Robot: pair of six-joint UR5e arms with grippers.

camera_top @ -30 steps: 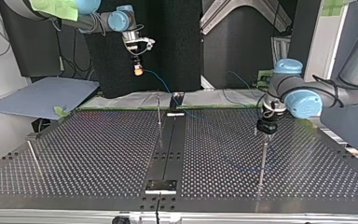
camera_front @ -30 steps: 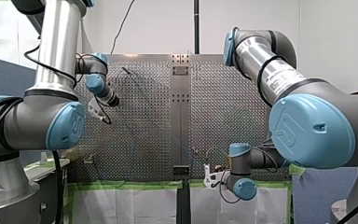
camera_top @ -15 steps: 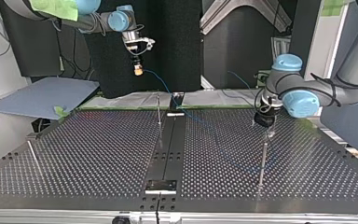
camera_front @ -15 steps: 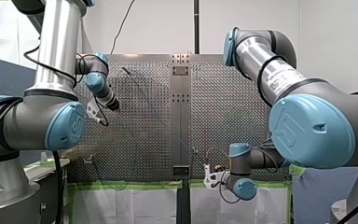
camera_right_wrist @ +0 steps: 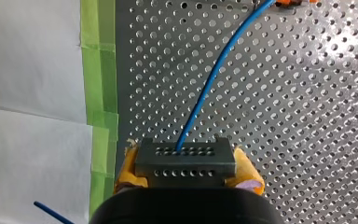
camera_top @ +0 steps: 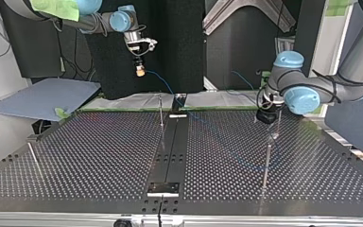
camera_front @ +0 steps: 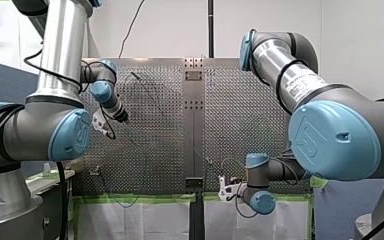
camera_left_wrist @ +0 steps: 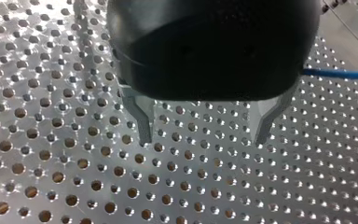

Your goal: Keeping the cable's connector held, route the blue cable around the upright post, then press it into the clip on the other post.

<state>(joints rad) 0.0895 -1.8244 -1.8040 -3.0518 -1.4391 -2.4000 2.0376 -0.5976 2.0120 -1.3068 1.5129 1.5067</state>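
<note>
My right gripper [camera_right_wrist: 185,169] is pinching the cable's connector [camera_right_wrist: 185,161], a dark block with small holes, between its yellow pads [camera_right_wrist: 127,169]. The blue cable [camera_right_wrist: 214,70] is coming out of the front of the connector and running ahead over the holes of the table [camera_top: 99,156]. In the top view this gripper is hanging high up past the far edge of the table, at the view's left. From it the cable is dropping down to the table and passing near the thin post in the middle [camera_top: 161,113], on that post's right side in that view and not touching it. It is then crossing the table toward the tall post at the view's right [camera_top: 266,163], where it is getting too faint to follow.

My left gripper [camera_left_wrist: 203,140] is black, with metal fingers [camera_left_wrist: 142,119] spread wide apart and nothing between them. It is hanging over the bare table with the blue cable off to one side. In the top view it is sitting just behind the top of the tall post. I cannot tell if they are touching.

A dark rail [camera_top: 170,151] is running down the middle of the table. A leaning rod [camera_top: 34,160] is standing at the top view's left. Green tape [camera_right_wrist: 98,70] and white sheets [camera_right_wrist: 28,60] are lying along the table's edge beside my right gripper.
</note>
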